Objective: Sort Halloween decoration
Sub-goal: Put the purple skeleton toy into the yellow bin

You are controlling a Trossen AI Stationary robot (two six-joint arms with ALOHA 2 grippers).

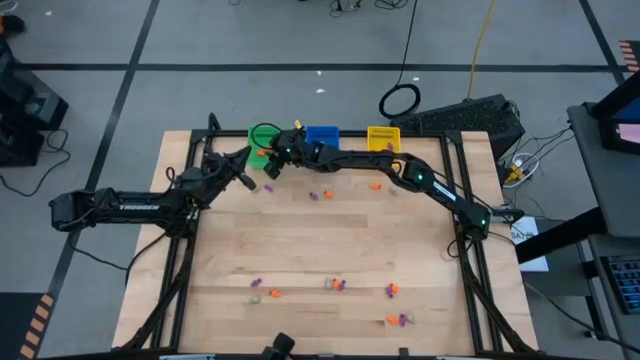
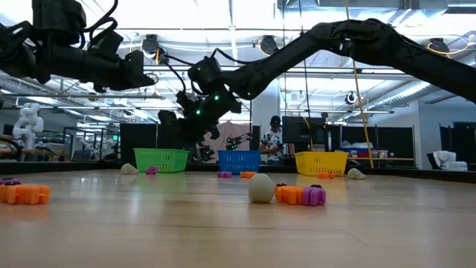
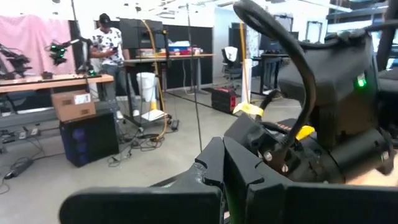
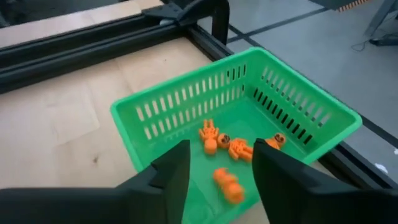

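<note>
Right end effector [image 4: 216, 171], fingers apart and empty, hovers over the green bin [image 4: 171, 102]; orange trinkets [image 4: 227, 149] lie inside at its twelve o'clock.

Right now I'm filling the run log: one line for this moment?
right hand open over green bin | orange trinkets inside | left hand waiting beside bin

You see a pale wood table [image 1: 330, 250]. Far edge, L to R: green bin [image 1: 262, 135], blue bin [image 1: 322, 134], yellow bin [image 1: 383, 136]. Orange and purple trinkets [image 1: 335, 285] lie scattered mid-table and along the near edge, w/ a pale ball [image 2: 261, 187] among them.
</note>
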